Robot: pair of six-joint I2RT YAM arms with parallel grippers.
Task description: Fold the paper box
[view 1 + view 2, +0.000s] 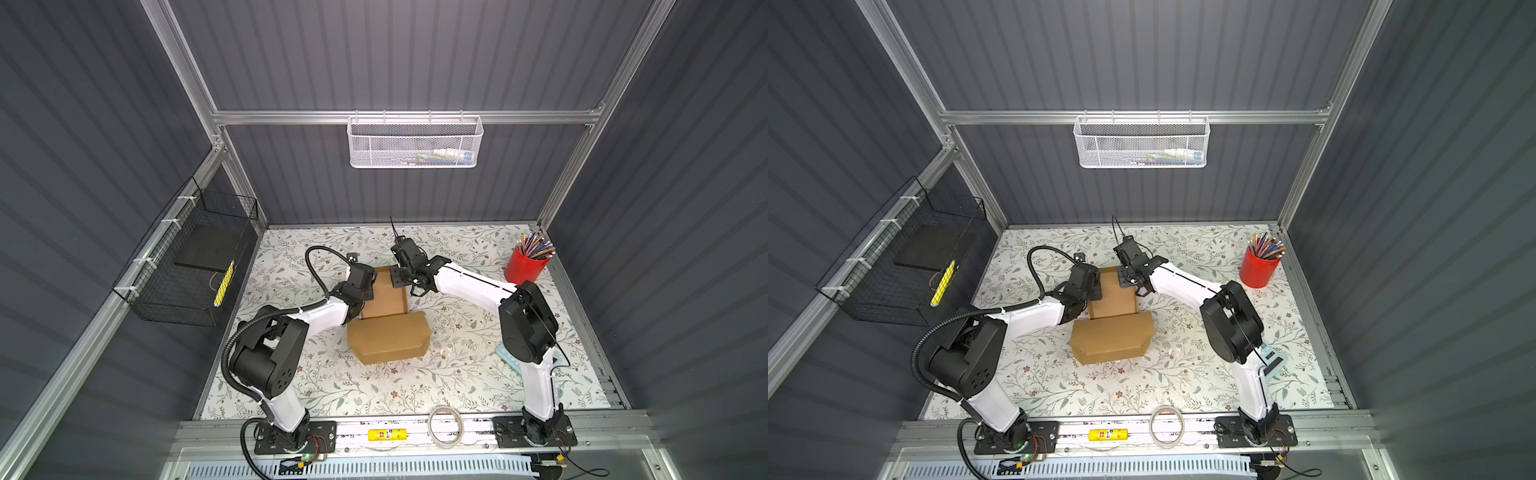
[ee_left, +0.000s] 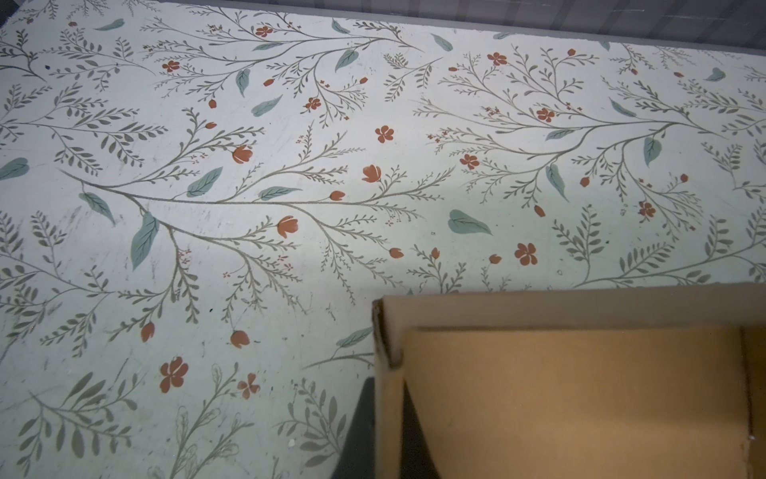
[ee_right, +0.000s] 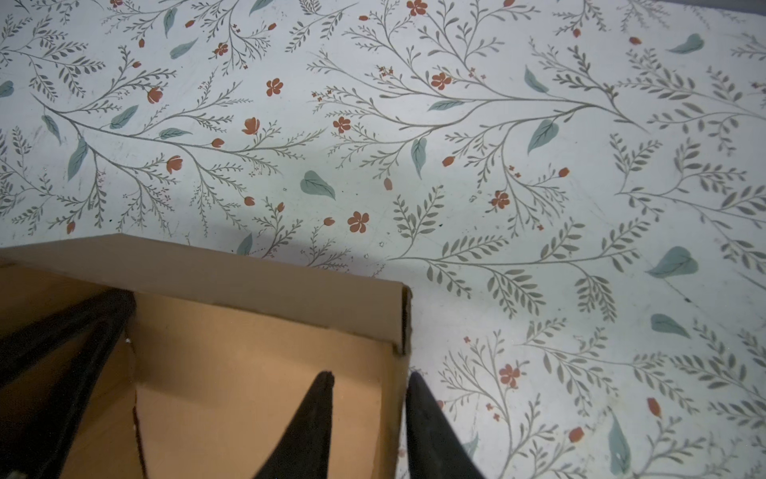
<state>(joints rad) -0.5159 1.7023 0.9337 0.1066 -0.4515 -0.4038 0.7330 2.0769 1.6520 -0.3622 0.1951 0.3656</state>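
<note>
1. Here's the plain brown corrugated cardboard paper box point(image 1: 388, 332) point(image 1: 1113, 332), sitting mid-desk in both top views. It's half built: a shallow open tray at the back with its walls standing, and the wide lid panel with angled corners spreading toward the front.
2. Over to the left fingers point(image 2: 358, 435): they're pinched tight on the tray's left wall. One finger is outside, one inside, and the cardboard is sandwiched between them.
3. Now the right fingers point(image 3: 306, 427): they straddle the tray's right wall, partly apart. The inner one stands off the wall above the tray floor and the outer one sits just beside the cardboard. Nothing is clamped on this side.
4. Both arms reach in from the front rail and meet over the tray, one on each side of it.
5. Underneath is the pale desk point(image 1: 457, 332) with its print of leafy sprigs and small red flowers.
6. Further out, a red cup of coloured pencils point(image 1: 525, 268) stands near the back right corner, well apart from the box.
7. A roll of clear tape point(image 1: 445, 426) lies on the front rail, with a small yellow item point(image 1: 386, 434) beside it.
8. On the back wall hangs a white mesh basket point(image 1: 415, 141).
9. On the left wall hangs a black wire basket point(image 1: 195, 266).
</note>
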